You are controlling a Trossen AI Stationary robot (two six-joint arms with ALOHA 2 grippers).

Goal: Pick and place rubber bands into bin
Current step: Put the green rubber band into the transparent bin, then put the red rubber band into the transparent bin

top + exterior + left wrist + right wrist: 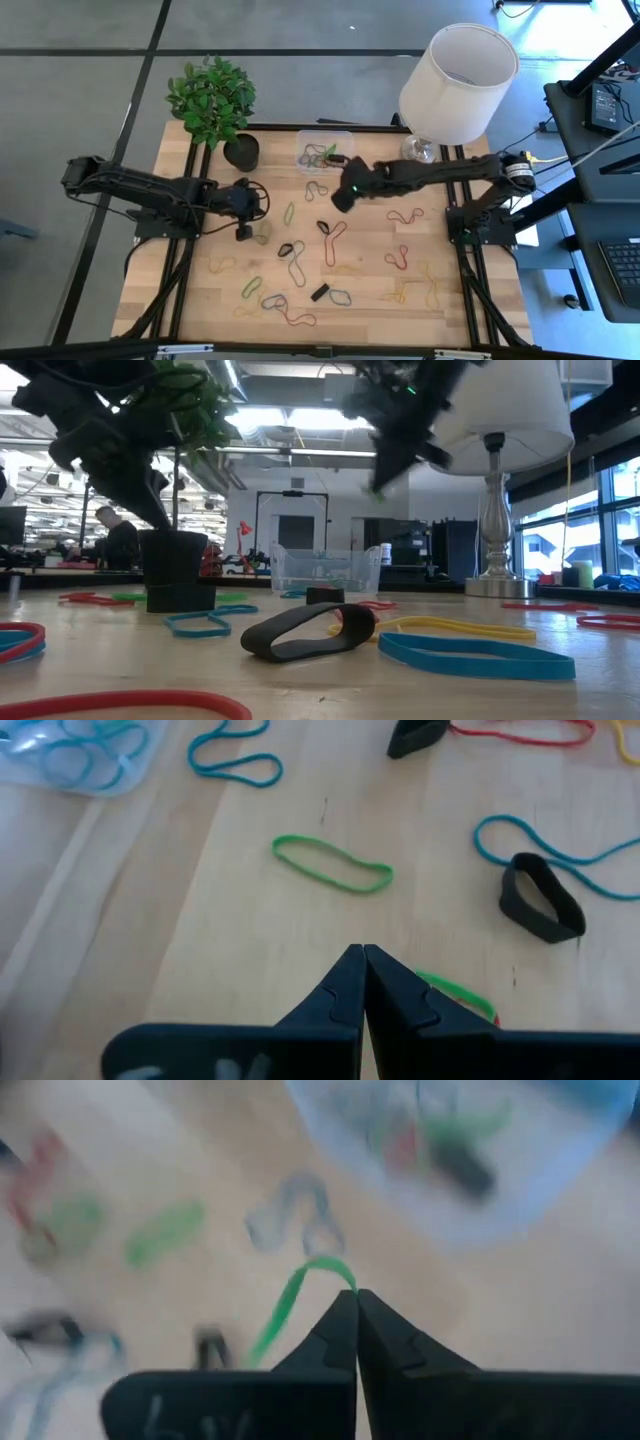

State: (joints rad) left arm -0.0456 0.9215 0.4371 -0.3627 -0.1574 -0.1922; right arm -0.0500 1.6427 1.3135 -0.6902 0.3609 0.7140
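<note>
Wooden worktop [370, 280] under us, loose rubber bands [333, 243] strewn across. Our right gripper [356, 1294] has its jaws pinched shut on a green rubber band [290, 1302], dangling lengthwise; the clear bin [325, 148] lies just ahead, nearer us than the left gripper [364, 952], which is shut and empty.

Wooden slatted worktop [360, 290] on a black frame. Small green potted plant [212, 98] in a black pot [241, 152] at the far left corner. Table lamp with white shade [458, 70] and silver metal base [419, 150] at the far right. A person [118, 540] sits in the room beyond.
</note>
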